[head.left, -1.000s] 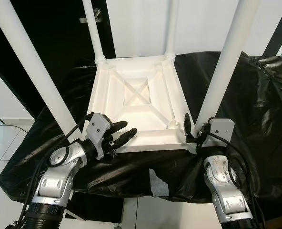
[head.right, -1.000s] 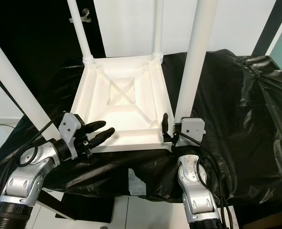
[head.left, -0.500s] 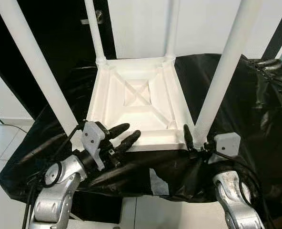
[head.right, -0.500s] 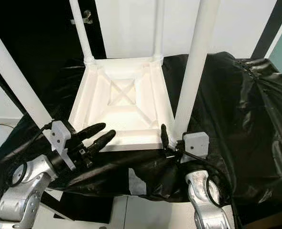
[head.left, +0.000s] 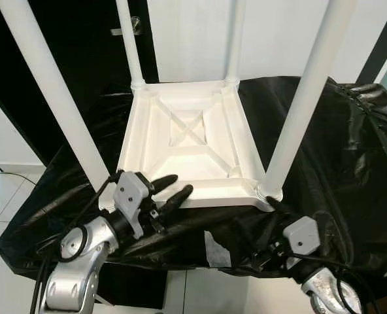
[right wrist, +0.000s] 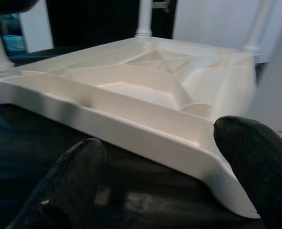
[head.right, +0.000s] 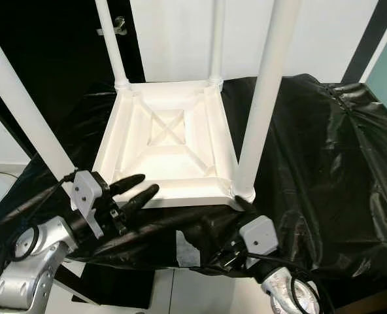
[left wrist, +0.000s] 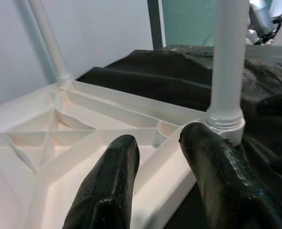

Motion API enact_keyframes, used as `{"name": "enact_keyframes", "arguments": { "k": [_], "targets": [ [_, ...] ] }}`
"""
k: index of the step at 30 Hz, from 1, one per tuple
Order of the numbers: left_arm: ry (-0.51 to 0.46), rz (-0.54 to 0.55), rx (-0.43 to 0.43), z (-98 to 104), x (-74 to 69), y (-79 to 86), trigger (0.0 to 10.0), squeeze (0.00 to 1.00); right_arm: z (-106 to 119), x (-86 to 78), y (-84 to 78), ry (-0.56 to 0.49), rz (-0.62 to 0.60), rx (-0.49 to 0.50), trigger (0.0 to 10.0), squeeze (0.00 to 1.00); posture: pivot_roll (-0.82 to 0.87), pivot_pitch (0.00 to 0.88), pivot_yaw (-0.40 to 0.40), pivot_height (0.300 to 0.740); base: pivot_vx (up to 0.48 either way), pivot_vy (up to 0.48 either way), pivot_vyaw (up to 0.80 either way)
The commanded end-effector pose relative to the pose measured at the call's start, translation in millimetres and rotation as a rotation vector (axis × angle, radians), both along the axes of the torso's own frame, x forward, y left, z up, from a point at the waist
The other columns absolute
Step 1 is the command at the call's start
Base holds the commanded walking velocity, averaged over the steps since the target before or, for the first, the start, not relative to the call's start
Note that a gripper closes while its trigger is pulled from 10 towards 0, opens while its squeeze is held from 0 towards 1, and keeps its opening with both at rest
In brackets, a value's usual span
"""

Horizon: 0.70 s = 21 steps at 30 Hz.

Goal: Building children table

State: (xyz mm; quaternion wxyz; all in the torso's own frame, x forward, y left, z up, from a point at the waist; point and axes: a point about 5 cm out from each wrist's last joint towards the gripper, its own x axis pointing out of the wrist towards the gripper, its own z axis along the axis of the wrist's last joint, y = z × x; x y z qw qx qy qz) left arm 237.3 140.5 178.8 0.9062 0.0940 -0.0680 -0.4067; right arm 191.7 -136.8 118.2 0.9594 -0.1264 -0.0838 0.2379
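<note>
Two grippers, both at the near edge of the upturned white table. Left gripper – fingers spread, tips over the near rim by the table's near-left corner, nothing between them; the wrist view shows one finger above the tray side and one just outside the rim. Right gripper sits low, just off the near-right corner and apart from it; fingers spread wide, nothing pinched, corner of the rim in the gap ahead of them. Its grey wrist housing shows below that corner.

Table lies top-down on a surface draped in black plastic sheet, ribbed underside with an X brace facing up. Four white legs stand upright, one at each corner – near-right leg seated in its socket, near-left leg just behind the left gripper. Beyond the table: white wall, dark door.
</note>
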Motion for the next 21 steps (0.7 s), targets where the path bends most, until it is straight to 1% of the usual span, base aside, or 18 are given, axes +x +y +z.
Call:
{"name": "enact_keyframes", "arguments": {
  "k": [1, 2, 3, 6, 7, 10, 12, 13, 15, 16, 18, 20, 21],
  "targets": [
    [-0.011, 0.246, -0.029, -1, 9.6, 10.8, 10.0, 0.0, 1, 1.6, 2.7, 0.014, 0.03, 0.007, 10.0, 0.0, -0.01, 0.0, 0.031, 0.74, 0.0, 0.0, 0.0],
    [-0.011, 0.322, -0.02, -2, 18.9, 15.2, 10.0, 0.0, 1, 9.1, 11.2, 0.03, 0.092, 0.007, 10.0, 0.0, -0.01, 0.0, 0.033, 0.74, 0.0, 0.0, 0.0],
    [-0.009, 0.347, -0.017, -2, 22.2, 16.6, 10.0, 0.0, 1, 12.1, 14.4, 0.034, 0.112, 0.008, 10.0, 0.0, -0.01, 0.0, 0.033, 0.74, 0.0, 0.0, 0.0],
    [-0.012, 0.362, -0.017, -2, 24.6, 17.2, 10.0, 0.0, 1, 14.9, 17.0, 0.039, 0.126, 0.014, 10.0, 0.0, -0.01, 0.0, 0.029, 0.74, 0.0, 0.0, 0.0],
    [-0.019, 0.372, -0.016, -1, 26.8, 16.9, 10.0, 0.0, 3, 19.7, 21.4, 0.046, 0.146, 0.029, 10.0, 0.0, -0.01, 0.0, 0.032, 0.74, 0.0, 0.0, 0.0],
    [-0.026, 0.38, -0.014, 0, 28.3, 16.6, 10.0, 0.0, 4, 23.5, 24.5, 0.051, 0.159, 0.045, 10.0, 0.0, -0.01, 0.0, 0.031, 0.74, 0.0, 0.0, 0.0],
    [-0.034, 0.398, -0.005, 1, 33.7, 15.7, 10.0, 0.0, 9, 36.2, 31.9, 0.058, 0.175, 0.104, 10.0, 0.0, -0.01, 0.0, 0.028, 0.74, 0.0, 0.0, 0.0],
    [-0.034, 0.398, -0.005, 1, 33.7, 15.7, 10.0, 0.0, 9, 36.2, 31.9, 0.058, 0.175, 0.104, 10.0, 0.0, -0.01, 0.0, 0.028, 0.74, 0.0, 0.0, 0.0],
    [-0.032, 0.458, 0.007, 2, 46.6, 17.7, 10.0, 0.0, 15, 52.4, 44.0, 0.05, 0.173, 0.167, 10.0, 0.0, 0.0, 0.0, 0.023, 0.74, 0.0, 0.0, 0.0],
    [-0.032, 0.458, 0.007, 2, 46.6, 17.7, 10.0, 0.0, 15, 52.4, 44.0, 0.05, 0.173, 0.167, 10.0, 0.0, 0.0, 0.0, 0.023, 0.74, 0.0, 0.0, 0.0],
    [-0.028, 0.529, 0.014, 4, 59.3, 19.8, 10.0, 0.0, 21, 67.8, 56.2, 0.038, 0.132, 0.238, 10.0, 0.0, 0.0, 0.0, 0.024, 0.74, 0.0, 0.0, 0.0],
    [-0.022, 0.562, 0.021, 4, 65.2, 19.9, 10.0, 0.0, 26, 76.8, 63.4, 0.029, 0.081, 0.296, 10.0, 0.0, 0.0, 0.0, 0.031, 0.74, 0.0, 0.0, 0.0],
    [-0.022, 0.562, 0.021, 4, 65.2, 19.9, 10.0, 0.0, 26, 76.8, 63.4, 0.029, 0.081, 0.296, 10.0, 0.0, 0.0, 0.0, 0.031, 0.74, 0.0, 0.0, 0.0]
  ]
}}
